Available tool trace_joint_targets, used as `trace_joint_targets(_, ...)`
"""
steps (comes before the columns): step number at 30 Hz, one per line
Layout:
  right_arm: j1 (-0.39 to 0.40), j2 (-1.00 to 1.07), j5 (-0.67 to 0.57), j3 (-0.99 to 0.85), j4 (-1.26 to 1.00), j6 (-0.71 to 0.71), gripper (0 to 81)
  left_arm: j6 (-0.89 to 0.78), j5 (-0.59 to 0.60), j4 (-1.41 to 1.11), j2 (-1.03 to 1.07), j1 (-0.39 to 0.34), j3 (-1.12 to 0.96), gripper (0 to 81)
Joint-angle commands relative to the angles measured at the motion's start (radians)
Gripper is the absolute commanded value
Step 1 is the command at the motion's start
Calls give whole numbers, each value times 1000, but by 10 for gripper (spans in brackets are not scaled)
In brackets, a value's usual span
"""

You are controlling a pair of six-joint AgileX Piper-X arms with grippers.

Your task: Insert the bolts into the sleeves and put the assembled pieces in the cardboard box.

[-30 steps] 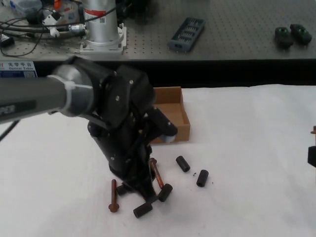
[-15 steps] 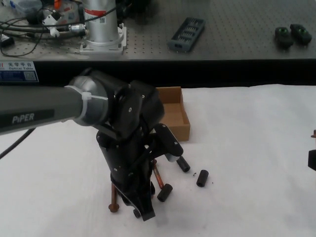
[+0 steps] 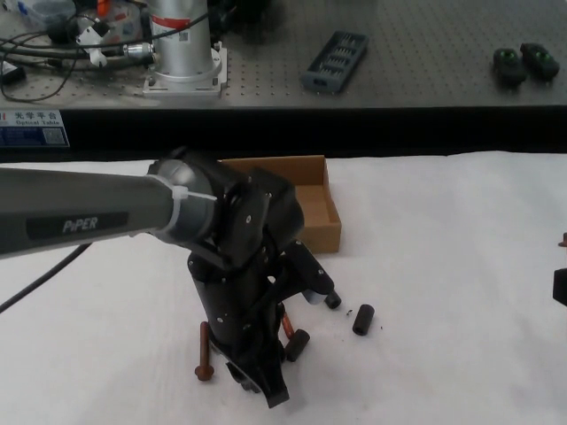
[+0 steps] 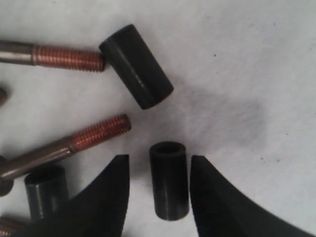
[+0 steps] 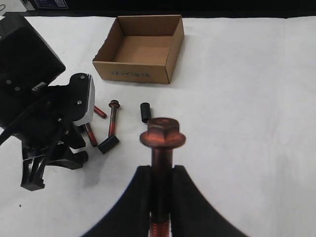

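My left hand (image 4: 158,165) hangs low over the white cloth (image 4: 247,74) of the bench. Its two fingers (image 4: 106,197) are spread on either side of a short black cylindrical sleeve (image 4: 169,180) that lies flat between them, neither touching it as far as I can tell. My right hand (image 5: 162,174), well apart, pinches a copper-coloured hex-head bolt (image 5: 162,140) by its shank, head jutting past the fingertips. The open brown cardboard box (image 5: 131,74) sits on the cloth beyond the scattered parts.

The step, I judge, is picking up this sleeve. I should close evenly so both pads meet its round wall at mid-length; a lopsided squeeze would likely roll it away. Its open bore points away from my palm, and I want that end left clear for the bolt. Another black sleeve lying on its side is just beside one finger, and a loose copper-coloured threaded bolt (image 4: 74,145) lies near, so I should lift straight up and not drag them. The held bolt's thread lies back between my right fingers, so mating may call for a regrip.
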Motion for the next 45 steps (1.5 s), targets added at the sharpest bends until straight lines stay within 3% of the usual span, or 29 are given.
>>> trace_joint_targets(1, -6, -12, 1, -2, -9, 0, 51, -24, -14, 25, 4, -4, -5, 294)
trace_joint_targets(9, -6, -12, 4, -2, -9, -3, 51, -93, -14, 35, 4, -4, -5, 287)
trace_joint_targets(15, -6, -12, 4, -2, -55, -3, 52, -141, -12, 64, 4, -4, -5, 138)
trace_joint_targets(18, -6, -12, 4, -2, -88, -3, 52, -148, -12, 69, 4, -4, -5, 103)
trace_joint_targets(26, -6, -12, 15, -2, -114, -111, 52, -244, -8, 78, -23, -4, -12, 96)
trace_joint_targets(33, -6, -12, 155, -2, -138, -165, 52, -380, 114, 30, -163, -4, -5, 96)
trace_joint_targets(38, -6, -7, 95, 3, -215, -165, 52, -489, 233, -239, -266, -4, 98, 96)
trace_joint_targets(45, -6, 24, -132, 92, -498, -162, 52, -557, 323, -549, -432, -4, 321, 96)
